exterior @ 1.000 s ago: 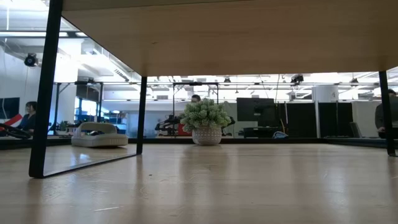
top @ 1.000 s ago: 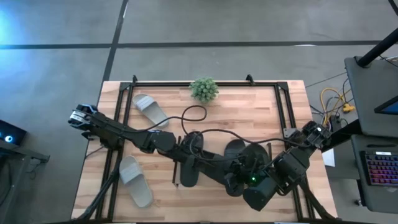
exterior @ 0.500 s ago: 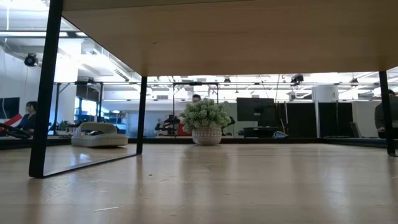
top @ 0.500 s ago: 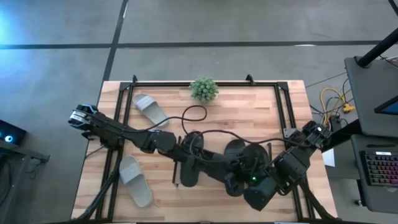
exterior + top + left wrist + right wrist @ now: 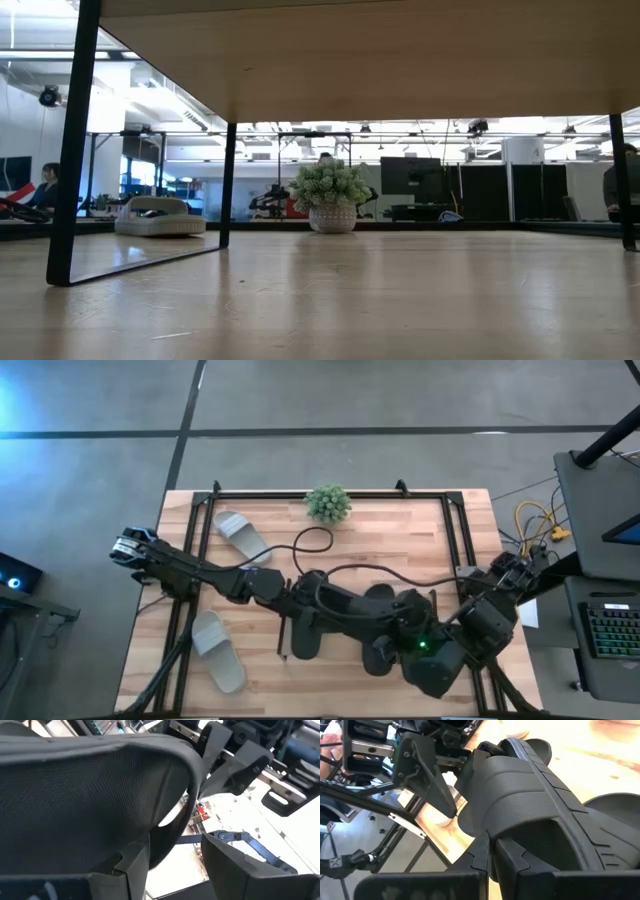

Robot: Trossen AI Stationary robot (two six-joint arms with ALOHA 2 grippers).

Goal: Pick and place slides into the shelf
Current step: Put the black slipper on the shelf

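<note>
A black slide (image 5: 520, 795) hangs in the air above the shelf (image 5: 281, 628), between my two grippers. My right gripper (image 5: 492, 857) is shut on its strap. My left gripper (image 5: 185, 865), also seen as the left gripper (image 5: 427, 775) in the right wrist view, stands level at the slide's other end with its jaws part open. In the high view the left gripper (image 5: 315, 600) and right gripper (image 5: 408, 645) are over the table's middle. More black slides (image 5: 303, 638) lie flat on the shelf's top. Two grey slides (image 5: 241, 535), (image 5: 218, 650) lie on the table. My left gripper is part open beside the black slide at the end away from the right gripper (image 5: 470, 765), coming in level from the table's left. The mesh-textured strap (image 5: 125, 795) fills the space over one finger (image 5: 115, 875). My right gripper pinches the strap's near edge (image 5: 490, 837) between its two fingers, slanting down from the table's right. The slide is clear of the shelf and tilted.
A potted plant (image 5: 328, 503) stands at the far edge inside the black tube frame (image 5: 460, 530). A black cable (image 5: 312, 542) loops over the table's middle. The low view looks out under the shelf board (image 5: 400, 60), past its leg (image 5: 75, 150), to a grey slide (image 5: 160, 217).
My right gripper has risen a little and shifted toward the table's right edge. The end of the black slide beside it has gone along. My left gripper has kept still.
</note>
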